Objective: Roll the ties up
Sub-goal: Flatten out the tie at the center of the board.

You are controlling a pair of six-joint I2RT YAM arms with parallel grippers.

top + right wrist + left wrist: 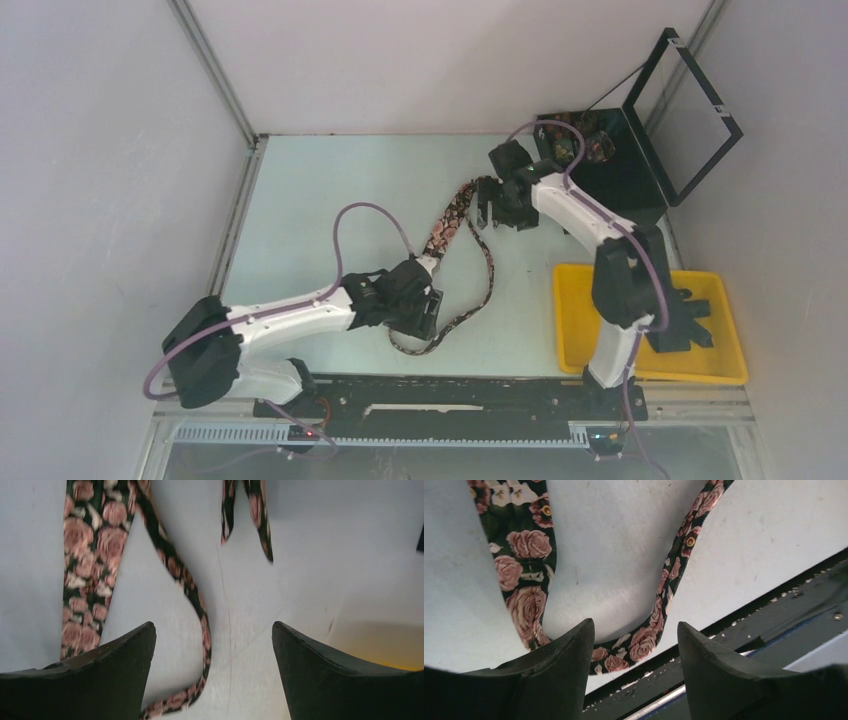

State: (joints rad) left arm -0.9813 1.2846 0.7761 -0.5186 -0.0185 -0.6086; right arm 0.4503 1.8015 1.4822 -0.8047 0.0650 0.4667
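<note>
Pale table [330, 200] carries one unrolled tie [526, 545], black with pink roses. Its narrow bend lies just below our left gripper [634, 627], its broad part beside our right gripper [212, 625]; both are released and empty.

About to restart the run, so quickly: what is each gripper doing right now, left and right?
Left gripper: open, holding nothing; the floral tie lies loose beneath it.
Right gripper: open, holding nothing.

No legible text, label, brand, number or sign on any surface in all 3 views.
</note>
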